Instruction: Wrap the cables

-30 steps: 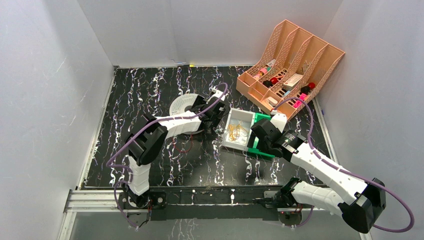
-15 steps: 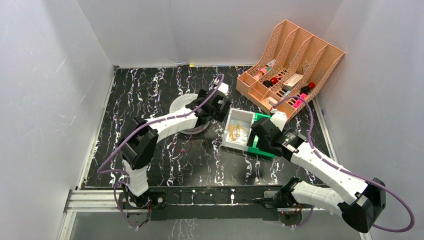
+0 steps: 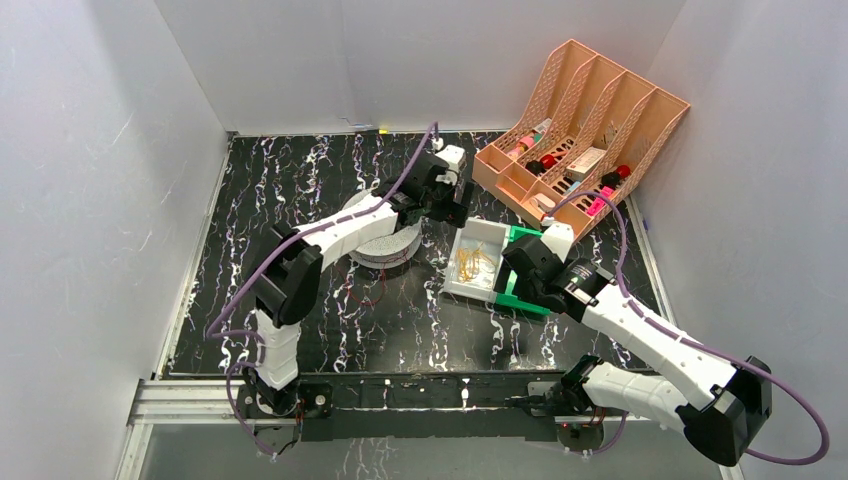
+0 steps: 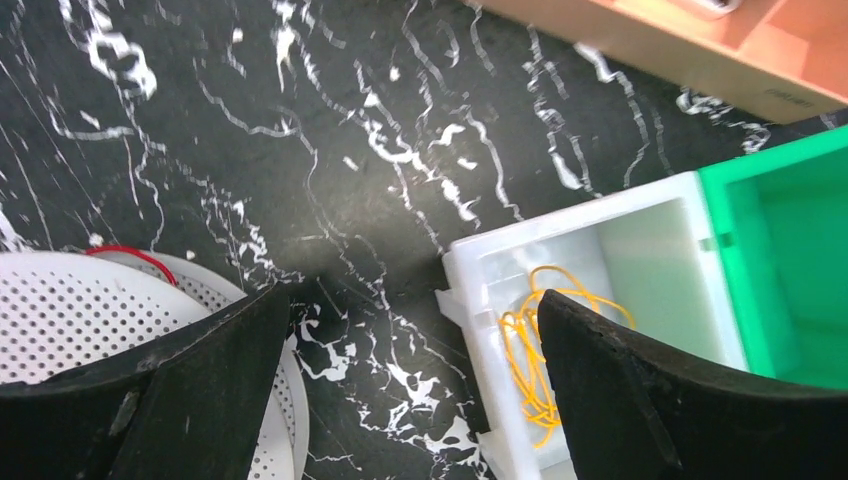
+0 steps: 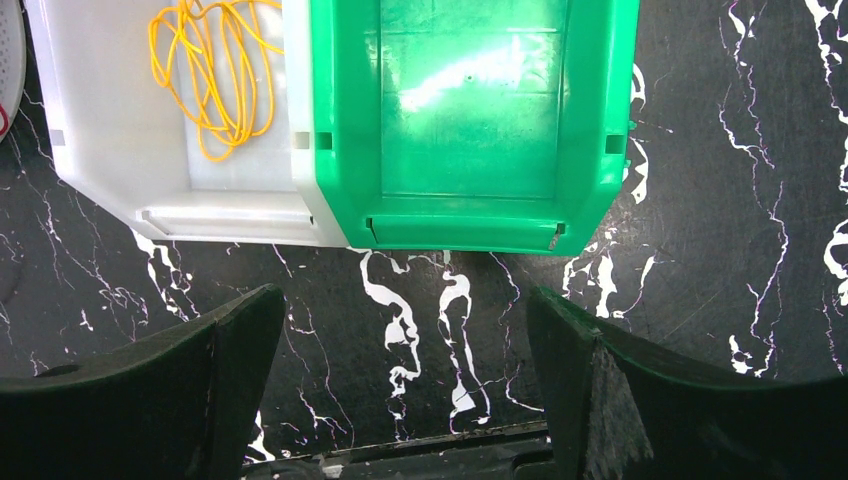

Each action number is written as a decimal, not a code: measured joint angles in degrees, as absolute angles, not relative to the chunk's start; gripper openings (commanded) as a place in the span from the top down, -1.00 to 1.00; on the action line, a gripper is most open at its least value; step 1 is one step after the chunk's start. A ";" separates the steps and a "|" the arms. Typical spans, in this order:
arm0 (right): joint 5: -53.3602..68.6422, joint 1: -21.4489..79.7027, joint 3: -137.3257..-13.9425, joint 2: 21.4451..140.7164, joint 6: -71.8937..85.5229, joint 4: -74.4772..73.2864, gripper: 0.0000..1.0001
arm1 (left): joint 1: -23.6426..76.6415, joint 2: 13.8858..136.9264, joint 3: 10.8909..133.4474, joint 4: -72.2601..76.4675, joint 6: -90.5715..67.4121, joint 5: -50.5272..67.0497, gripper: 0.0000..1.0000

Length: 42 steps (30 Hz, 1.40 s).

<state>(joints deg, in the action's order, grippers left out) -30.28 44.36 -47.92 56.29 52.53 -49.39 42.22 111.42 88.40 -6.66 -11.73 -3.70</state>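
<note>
A thin red cable (image 3: pixel 364 291) lies in loose loops on the black marble table, just in front of a white perforated spool (image 3: pixel 385 243). A short red strand (image 4: pixel 132 256) also crosses the spool's rim (image 4: pixel 70 320). My left gripper (image 3: pixel 455 200) hangs open over the bare table between the spool and the white bin's far corner, holding nothing (image 4: pixel 415 300). My right gripper (image 5: pixel 405 300) is open and empty too, above the table at the near side of the green bin (image 5: pixel 470 215).
The white bin (image 4: pixel 570 235) holds tangled yellow wires (image 4: pixel 530 345) and stands against the green bin (image 4: pixel 790 250). A peach desk organizer (image 3: pixel 585 125) with small items stands at the back right. White walls enclose the table on three sides.
My left arm has swung back and to the right, off the spool and toward the white bin's far corner. The right arm has stayed put.
</note>
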 measured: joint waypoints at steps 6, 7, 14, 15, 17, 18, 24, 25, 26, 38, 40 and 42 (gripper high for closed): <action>-30.30 44.36 -47.92 55.83 52.53 -49.39 -0.97 | 39.35 114.78 88.49 -10.37 -15.62 -0.89 -0.85; -30.30 44.36 -47.92 55.83 52.53 -49.39 -0.97 | 39.03 115.00 88.49 -10.46 -16.12 -0.47 -0.85; -30.22 44.36 -47.92 55.88 52.51 -49.34 -0.97 | 37.54 115.11 88.49 -12.51 -18.63 1.54 -0.83; -30.22 44.36 -47.92 55.88 52.53 -49.32 -0.97 | 37.32 115.11 88.49 -12.75 -18.90 1.74 -0.83; -30.20 44.36 -47.92 56.03 52.51 -49.19 -0.97 | 36.82 115.09 88.40 -13.47 -19.22 1.85 -0.83; -30.20 44.36 -47.92 56.18 52.51 -49.17 -0.97 | 36.51 114.98 88.09 -13.65 -19.38 1.80 -0.83; -28.95 44.34 -47.92 58.85 51.92 -48.90 -0.97 | 34.79 113.12 84.42 -15.79 -19.53 1.23 -0.85; -28.71 44.34 -47.92 59.31 51.79 -48.86 -0.97 | 34.52 112.55 83.70 -16.32 -19.49 1.02 -0.86; -28.32 44.34 -47.97 60.18 51.44 -48.86 -0.97 | 34.20 111.79 82.85 -17.02 -19.44 0.80 -0.86; -26.68 44.34 -51.09 65.95 47.29 -48.05 -0.97 | 33.06 102.94 80.90 -18.68 -18.06 3.95 -0.97; -27.00 44.34 -51.57 66.43 46.54 -48.14 -0.97 | 33.06 101.10 80.82 -18.70 -17.91 5.43 -0.97; -27.73 44.34 -52.53 67.31 46.22 -48.49 -0.97 | 33.08 99.02 80.34 -18.79 -17.69 6.24 -0.97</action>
